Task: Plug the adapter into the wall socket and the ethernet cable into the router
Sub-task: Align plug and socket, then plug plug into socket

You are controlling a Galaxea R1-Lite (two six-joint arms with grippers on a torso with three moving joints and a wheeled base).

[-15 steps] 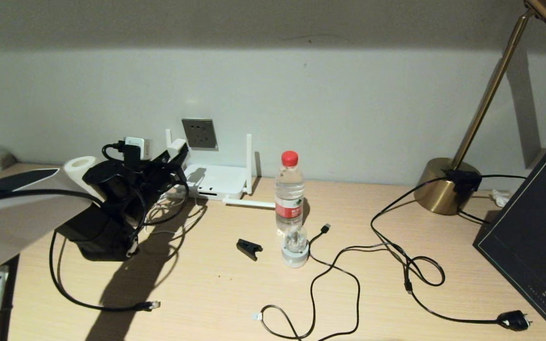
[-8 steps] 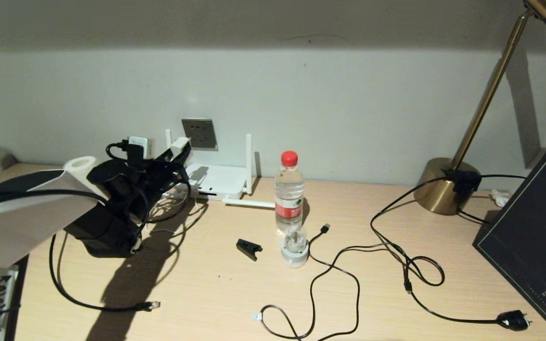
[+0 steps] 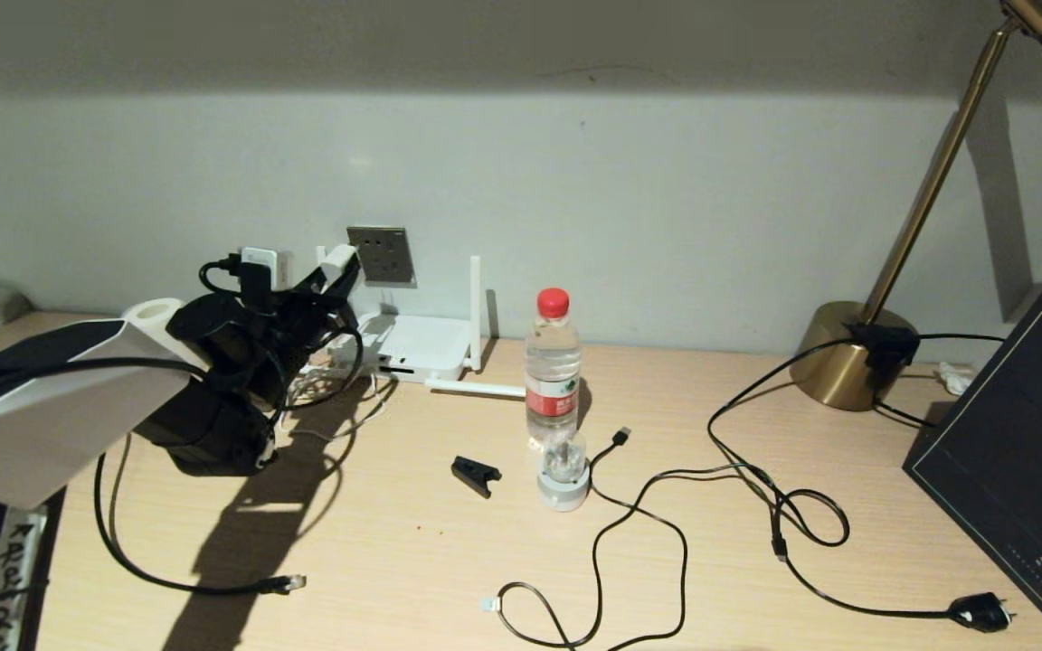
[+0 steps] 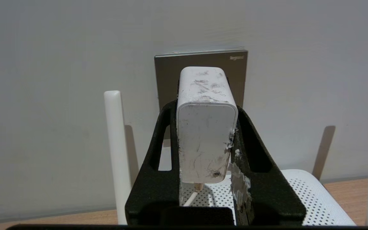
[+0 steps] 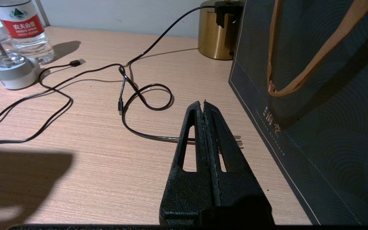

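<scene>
My left gripper (image 3: 340, 271) is shut on the white adapter (image 3: 337, 264), held off the table just left of the grey wall socket (image 3: 380, 255). In the left wrist view the scuffed adapter (image 4: 206, 143) sits between the black fingers (image 4: 158, 150) of the left gripper (image 4: 205, 108), its far end over the socket plate (image 4: 200, 60); contact cannot be told. Its thin white cord (image 4: 190, 198) hangs below. The white router (image 3: 421, 348) lies under the socket. The ethernet cable's plug (image 3: 288, 583) lies near the front left. My right gripper (image 5: 202, 103) is shut and empty.
A water bottle (image 3: 552, 362), a small white bulb stand (image 3: 563, 475) and a black clip (image 3: 475, 475) stand mid-table. Black cables (image 3: 639, 515) loop to the right. A brass lamp base (image 3: 851, 353), its black plug (image 3: 982, 613) and a dark bag (image 3: 1018, 452) fill the right side.
My left gripper has carried the adapter upward and closer to the wall socket. Nothing else on the table has moved.
</scene>
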